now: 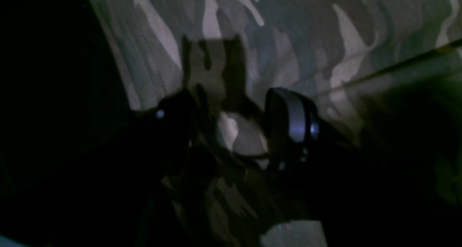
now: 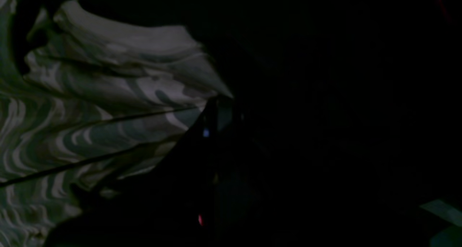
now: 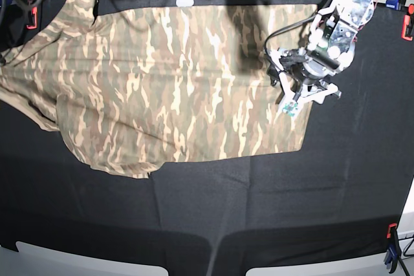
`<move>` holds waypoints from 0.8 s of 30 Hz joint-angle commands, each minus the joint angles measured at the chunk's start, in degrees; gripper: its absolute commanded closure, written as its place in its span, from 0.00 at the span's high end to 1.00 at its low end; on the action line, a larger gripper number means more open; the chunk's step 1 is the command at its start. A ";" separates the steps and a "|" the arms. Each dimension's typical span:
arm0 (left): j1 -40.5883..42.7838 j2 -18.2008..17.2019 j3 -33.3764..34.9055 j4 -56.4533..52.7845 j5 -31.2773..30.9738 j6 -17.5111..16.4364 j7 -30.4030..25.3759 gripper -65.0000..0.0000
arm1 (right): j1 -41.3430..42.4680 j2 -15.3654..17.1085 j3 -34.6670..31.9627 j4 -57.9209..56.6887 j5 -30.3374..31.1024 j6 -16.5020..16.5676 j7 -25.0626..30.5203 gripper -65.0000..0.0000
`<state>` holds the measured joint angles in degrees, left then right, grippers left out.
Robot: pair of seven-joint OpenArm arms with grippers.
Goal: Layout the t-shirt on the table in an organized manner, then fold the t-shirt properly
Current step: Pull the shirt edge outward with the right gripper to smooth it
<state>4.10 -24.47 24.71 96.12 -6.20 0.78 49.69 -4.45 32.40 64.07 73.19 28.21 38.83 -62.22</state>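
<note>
T-shirt [image 3: 174,75] camouflage, tan, beige, olive-brown streaks; spread mostly flat across far half of table [image 3: 259,211]. Straight edge toward base view's right, near side slanting. Left part bunched, rumpled, one sleeve [image 3: 74,1] reaching up to far edge. Folds and ridges show in right wrist view [image 2: 90,81]; smooth fabric in left wrist view [image 1: 306,34]. Table black, matte, much larger than shirt.

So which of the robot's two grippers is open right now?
The left gripper, over the t-shirt with its jaws about half open. The right gripper is shut, pinching a bunched edge of the fabric.
</note>
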 commanded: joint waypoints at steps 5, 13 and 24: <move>-0.28 -0.81 -0.33 0.39 1.62 0.44 4.22 0.50 | 0.46 2.47 0.42 1.33 0.55 -0.20 0.85 0.31; -0.31 -0.81 -0.33 0.39 1.62 0.44 4.55 0.50 | 0.59 4.92 0.48 1.92 6.60 1.17 0.63 0.42; -1.03 -0.79 -0.35 0.55 4.07 0.46 4.31 0.50 | 6.36 6.69 -7.76 9.55 33.03 1.17 -1.29 0.42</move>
<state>3.57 -24.47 24.71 96.36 -4.12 0.78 52.31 1.23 37.63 55.81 81.84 59.70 39.62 -64.69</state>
